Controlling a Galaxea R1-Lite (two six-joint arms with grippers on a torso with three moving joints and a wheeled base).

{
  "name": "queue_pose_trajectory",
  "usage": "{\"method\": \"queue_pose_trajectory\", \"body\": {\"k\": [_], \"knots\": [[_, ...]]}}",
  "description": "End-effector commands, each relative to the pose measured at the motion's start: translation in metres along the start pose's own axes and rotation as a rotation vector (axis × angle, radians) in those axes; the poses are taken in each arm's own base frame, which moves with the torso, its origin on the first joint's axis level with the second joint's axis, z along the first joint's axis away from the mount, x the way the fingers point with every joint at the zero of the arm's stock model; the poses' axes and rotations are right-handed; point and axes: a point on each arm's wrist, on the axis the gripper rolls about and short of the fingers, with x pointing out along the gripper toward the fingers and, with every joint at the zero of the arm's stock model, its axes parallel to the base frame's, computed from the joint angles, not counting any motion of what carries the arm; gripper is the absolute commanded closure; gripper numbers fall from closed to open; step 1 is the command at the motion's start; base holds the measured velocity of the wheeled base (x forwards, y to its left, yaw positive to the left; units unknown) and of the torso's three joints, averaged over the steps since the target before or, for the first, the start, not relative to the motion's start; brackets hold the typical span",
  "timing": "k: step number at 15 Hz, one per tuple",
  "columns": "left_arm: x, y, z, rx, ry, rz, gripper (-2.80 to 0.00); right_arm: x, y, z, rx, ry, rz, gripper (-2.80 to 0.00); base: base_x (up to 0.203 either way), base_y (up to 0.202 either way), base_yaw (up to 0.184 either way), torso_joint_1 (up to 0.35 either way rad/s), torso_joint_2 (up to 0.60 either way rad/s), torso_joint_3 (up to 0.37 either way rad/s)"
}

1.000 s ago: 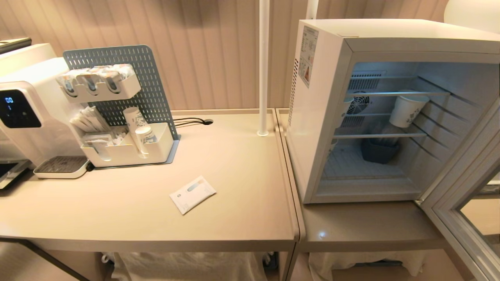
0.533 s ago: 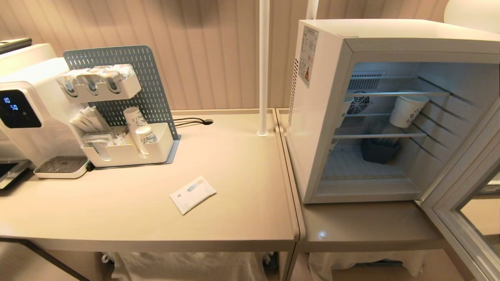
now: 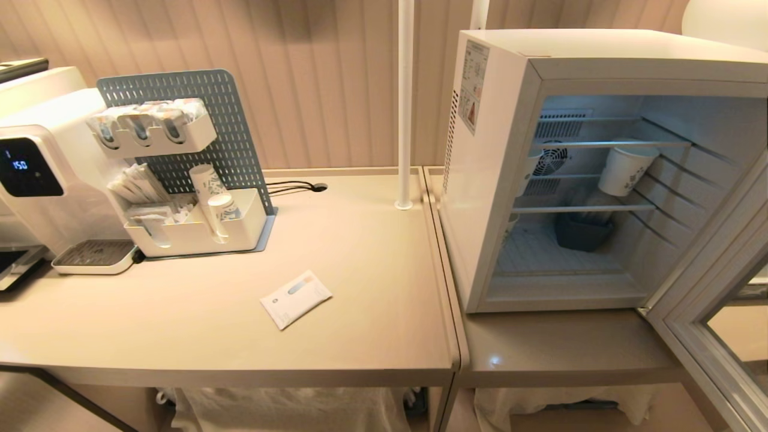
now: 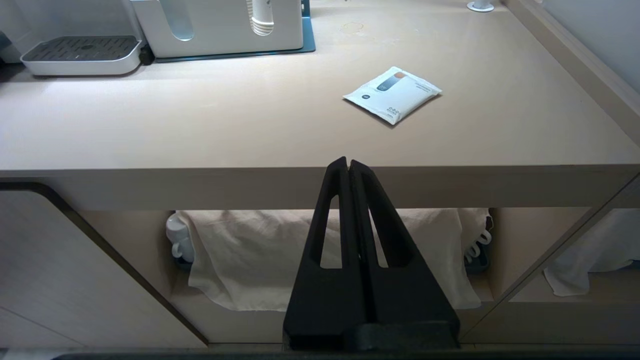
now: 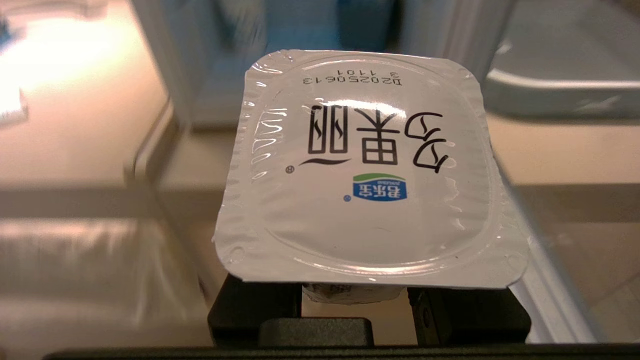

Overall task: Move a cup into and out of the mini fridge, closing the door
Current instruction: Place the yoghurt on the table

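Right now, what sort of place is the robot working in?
Probably an office pantry or drinks corner: a countertop water dispenser, a pegboard organizer stocked with sachets and paper cups, and an open mini fridge on a beige counter.

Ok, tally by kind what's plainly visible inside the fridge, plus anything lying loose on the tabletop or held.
Paper cup: 1
Dark blue tub: 1
Sachet: 1
Foil-lidded cup, held by the right gripper: 1
Total: 4
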Motion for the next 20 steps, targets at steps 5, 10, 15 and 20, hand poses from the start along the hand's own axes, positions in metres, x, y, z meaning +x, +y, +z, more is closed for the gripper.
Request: {"method": "queue_pose_trajectory", "body": {"k": [5, 10, 15, 20], "knots": [[0.0001, 0.0, 0.0001, 0.003, 0.001, 0.0, 0.0, -0.0006, 0.0003, -0.0005, -0.008, 0.024, 0.012, 0.0, 0.0, 0.0, 0.0, 0.0, 0.0, 0.0], [0.0001, 0.0, 0.0001, 0.001, 0.001, 0.0, 0.0, -0.0006, 0.0002, -0.0005, -0.006, 0.024, 0.011, 0.0, 0.0, 0.0, 0.0, 0.002, 0.0, 0.113], [0.0001, 0.0, 0.0001, 0.001, 0.001, 0.0, 0.0, -0.0007, 0.0002, -0.0008, -0.006, 0.027, 0.011, 0.0, 0.0, 0.0, 0.0, 0.003, 0.0, 0.199], [0.0001, 0.0, 0.0001, 0.001, 0.001, 0.0, 0.0, -0.0007, 0.0003, -0.0008, -0.006, 0.027, 0.012, 0.0, 0.0, 0.0, 0.0, 0.001, 0.0, 0.045]]}}
